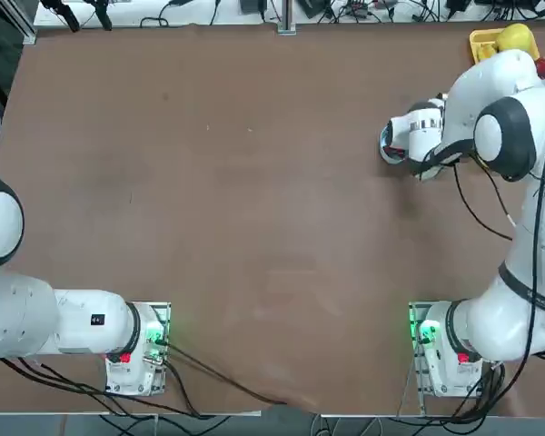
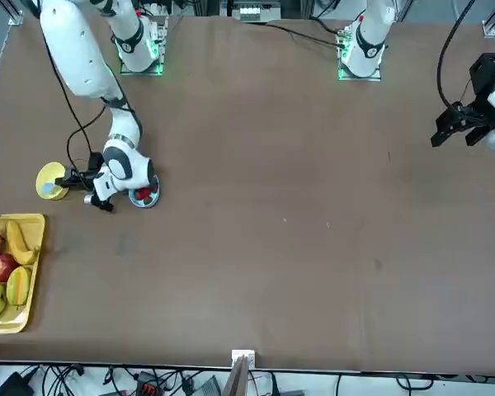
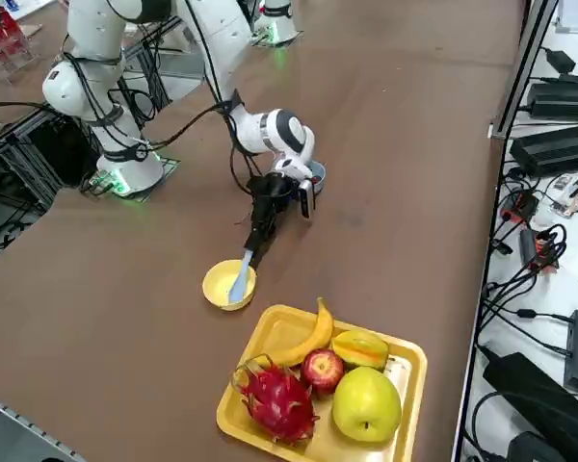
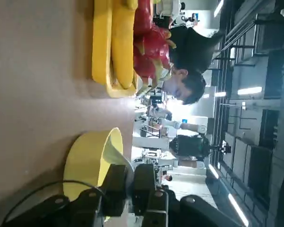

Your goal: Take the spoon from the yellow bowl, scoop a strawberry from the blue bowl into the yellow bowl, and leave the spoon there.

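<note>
The yellow bowl (image 3: 227, 287) stands on the table near the fruit tray, and the pale spoon (image 3: 242, 273) leans into it with its scoop end inside. My right gripper (image 3: 257, 248) reaches low toward the bowl and is shut on the spoon's handle. In the right wrist view the two fingers (image 4: 115, 182) pinch the pale spoon (image 4: 114, 152) right at the yellow bowl (image 4: 85, 161). The blue bowl (image 2: 145, 196) holds red strawberries and sits under my wrist, just behind the gripper (image 2: 68, 179). From overhead only an edge of the blue bowl (image 1: 390, 143) shows; the arm hides the yellow bowl.
A rectangular yellow tray (image 3: 395, 361) with a banana, apple, dragon fruit and other fruit lies close beside the yellow bowl, near the table's right edge. A person (image 4: 184, 85) stands beyond the table in the right wrist view. Brown tabletop stretches toward the middle and left.
</note>
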Robot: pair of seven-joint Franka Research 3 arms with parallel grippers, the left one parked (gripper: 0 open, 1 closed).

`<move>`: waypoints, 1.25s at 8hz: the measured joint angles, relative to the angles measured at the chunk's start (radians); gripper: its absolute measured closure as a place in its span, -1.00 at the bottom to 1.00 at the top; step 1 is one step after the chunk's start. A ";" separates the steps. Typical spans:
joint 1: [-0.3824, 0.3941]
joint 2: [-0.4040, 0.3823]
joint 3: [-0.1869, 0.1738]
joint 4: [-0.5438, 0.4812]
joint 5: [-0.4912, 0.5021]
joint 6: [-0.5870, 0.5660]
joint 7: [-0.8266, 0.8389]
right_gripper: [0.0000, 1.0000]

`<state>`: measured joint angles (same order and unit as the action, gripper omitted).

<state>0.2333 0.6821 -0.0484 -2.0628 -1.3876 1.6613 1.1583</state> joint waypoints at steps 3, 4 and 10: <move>0.029 -0.074 0.000 0.057 0.083 -0.011 -0.148 0.79; 0.035 -0.115 0.001 0.075 0.124 -0.012 -0.219 0.79; 0.182 -0.246 0.010 0.382 0.660 -0.190 -0.548 0.79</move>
<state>0.4149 0.4360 -0.0383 -1.6812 -0.7272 1.4713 0.6101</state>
